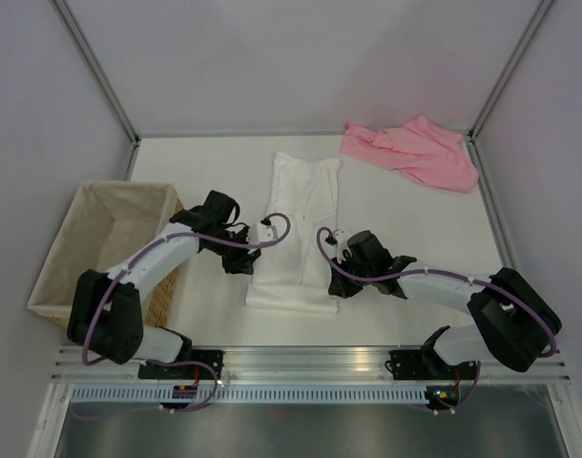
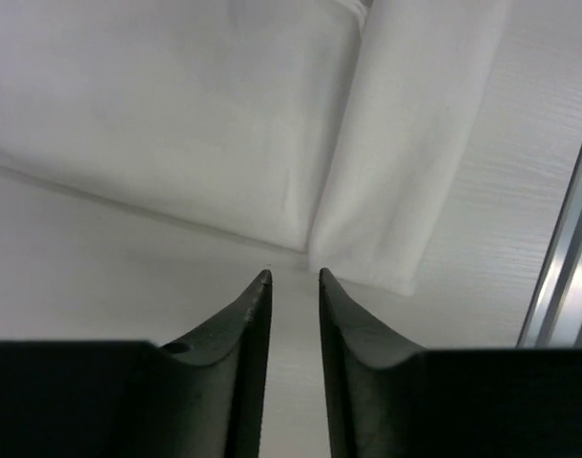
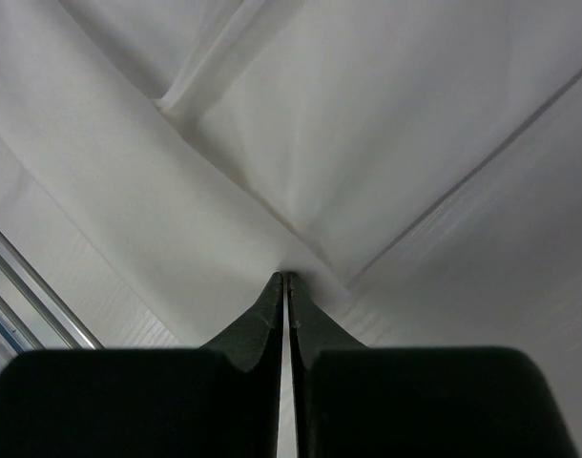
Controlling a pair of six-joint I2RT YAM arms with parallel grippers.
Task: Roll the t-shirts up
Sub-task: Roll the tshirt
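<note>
No legible text, labels, brands or numbers in any view.

Bare table [image 1: 434,219] separates white t-shirt [image 1: 301,219] from pink t-shirt [image 1: 415,153]; the wicker basket [image 1: 124,187] blocks the left edge.

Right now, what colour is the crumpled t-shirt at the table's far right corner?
Plain pink; the crumpled cloth t-shirt shows best in the top external view.

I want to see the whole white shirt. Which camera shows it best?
The top view: the white shirt lies there whole, folded into a long strip. Each wrist view shows only a corner of it, close up.
</note>
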